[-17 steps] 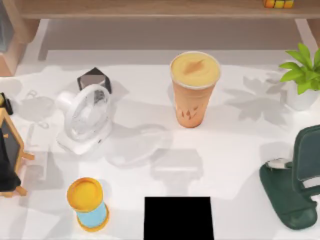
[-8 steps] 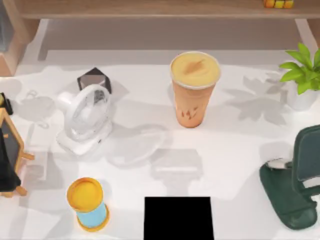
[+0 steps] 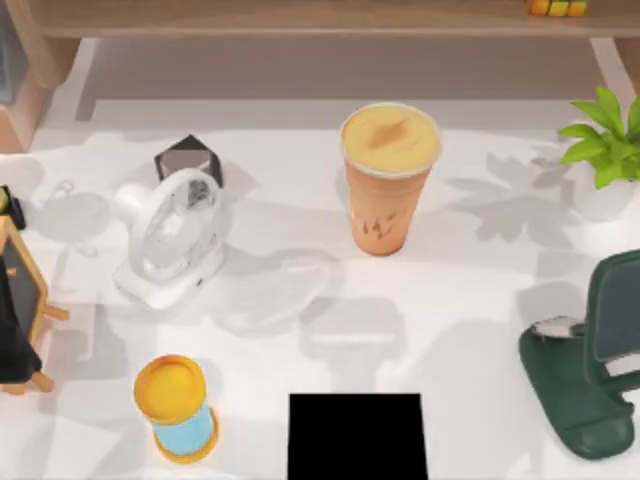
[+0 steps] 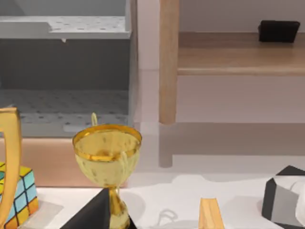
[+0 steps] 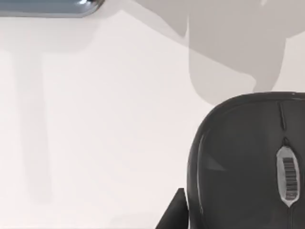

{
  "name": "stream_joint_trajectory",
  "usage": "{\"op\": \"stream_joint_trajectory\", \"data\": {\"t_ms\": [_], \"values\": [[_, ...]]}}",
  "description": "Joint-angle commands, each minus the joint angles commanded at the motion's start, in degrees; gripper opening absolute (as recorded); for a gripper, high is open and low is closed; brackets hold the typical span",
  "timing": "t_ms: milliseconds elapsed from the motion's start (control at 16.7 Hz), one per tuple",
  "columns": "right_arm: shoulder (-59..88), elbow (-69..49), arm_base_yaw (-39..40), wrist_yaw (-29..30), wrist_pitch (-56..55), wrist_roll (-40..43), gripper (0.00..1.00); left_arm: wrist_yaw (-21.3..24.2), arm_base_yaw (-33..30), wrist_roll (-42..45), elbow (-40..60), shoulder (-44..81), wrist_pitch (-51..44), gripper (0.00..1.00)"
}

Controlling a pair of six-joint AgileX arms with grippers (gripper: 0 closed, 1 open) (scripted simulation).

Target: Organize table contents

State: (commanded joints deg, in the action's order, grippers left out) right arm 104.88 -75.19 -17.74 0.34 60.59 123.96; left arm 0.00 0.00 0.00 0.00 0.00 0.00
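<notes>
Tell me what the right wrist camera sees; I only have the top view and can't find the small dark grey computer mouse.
Observer: The right wrist view has the small dark grey computer mouse held in the right gripper above the glossy white tabletop, scroll wheel facing the camera.
Operator: And the flat grey-blue slab?
Observer: An edge of the flat grey-blue slab shows there too, lying apart from the mouse with bare tabletop between them.
Operator: Anything near the left arm?
Observer: The left wrist view faces a shiny gold trophy cup with a multicoloured puzzle cube beside it.
</notes>
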Motion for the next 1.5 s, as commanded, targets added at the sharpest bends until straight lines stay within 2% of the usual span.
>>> {"op": "stream_joint_trajectory", "data": {"t_ms": [180,540,780,1080,1260,1500], "values": [[-2.1,-3.2,0.0,0.0,4.9,-0.1,0.0,0.0,0.0,0.0,0.0,0.0,0.0,1.0],[-2.3,-3.6,0.2,0.1,5.2,0.2,0.0,0.0,0.0,0.0,0.0,0.0,0.0,1.0],[-4.5,-6.1,3.7,0.8,4.9,8.2,0.0,0.0,0.0,0.0,0.0,0.0,0.0,1.0],[-7.3,-10.5,13.3,2.1,4.3,30.9,0.0,0.0,0.0,0.0,0.0,0.0,0.0,1.0],[-8.2,-11.9,21.3,2.4,4.2,50.3,0.0,0.0,0.0,0.0,0.0,0.0,0.0,1.0],[-8.0,-11.8,33.6,1.8,4.0,80.2,0.0,0.0,0.0,0.0,0.0,0.0,0.0,1.0]]}}
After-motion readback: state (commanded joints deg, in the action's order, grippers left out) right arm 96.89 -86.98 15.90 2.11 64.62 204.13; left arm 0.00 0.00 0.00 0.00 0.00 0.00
